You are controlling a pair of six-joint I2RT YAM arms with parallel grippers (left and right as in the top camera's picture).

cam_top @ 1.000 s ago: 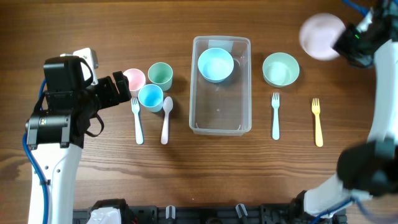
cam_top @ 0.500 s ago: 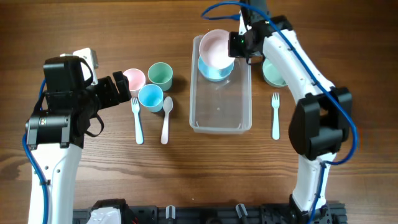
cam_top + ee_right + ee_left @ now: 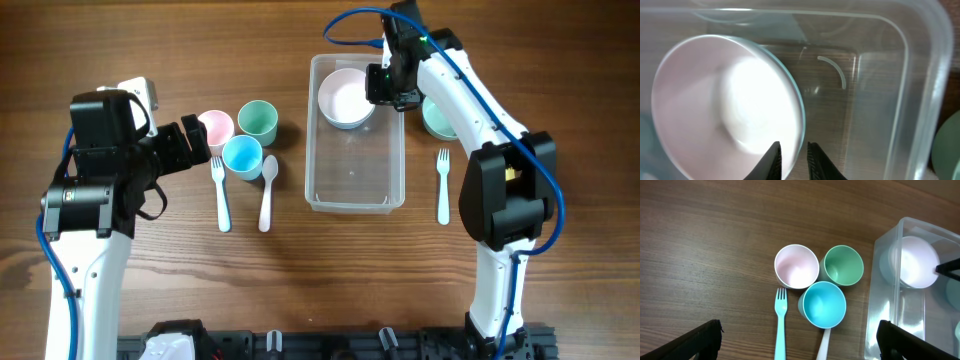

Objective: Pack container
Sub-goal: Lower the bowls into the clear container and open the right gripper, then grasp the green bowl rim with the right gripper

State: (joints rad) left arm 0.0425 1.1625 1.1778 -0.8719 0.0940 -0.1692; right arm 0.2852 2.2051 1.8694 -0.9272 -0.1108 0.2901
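The clear container (image 3: 312, 150) stands at the table's middle. A pink bowl (image 3: 343, 95) sits at its far end, nested in a blue bowl whose rim just shows (image 3: 345, 124). My right gripper (image 3: 380, 85) is at that bowl's right edge. In the right wrist view its fingers (image 3: 792, 150) straddle the pink bowl's (image 3: 725, 105) rim inside the container (image 3: 935, 60). My left gripper (image 3: 195, 135) is open and empty, left of the cups. In its wrist view (image 3: 800, 345) the container (image 3: 885, 295) is at the right.
Pink (image 3: 215, 125), green (image 3: 257, 119) and blue (image 3: 242, 154) cups stand left of the container, with a blue fork (image 3: 220, 190) and a white spoon (image 3: 267, 190) in front. A green bowl (image 3: 440, 118) and another blue fork (image 3: 443, 185) lie to the right.
My right arm carried the pink bowl from the far right over to the container and lowered it into the blue bowl. The left arm has not moved.
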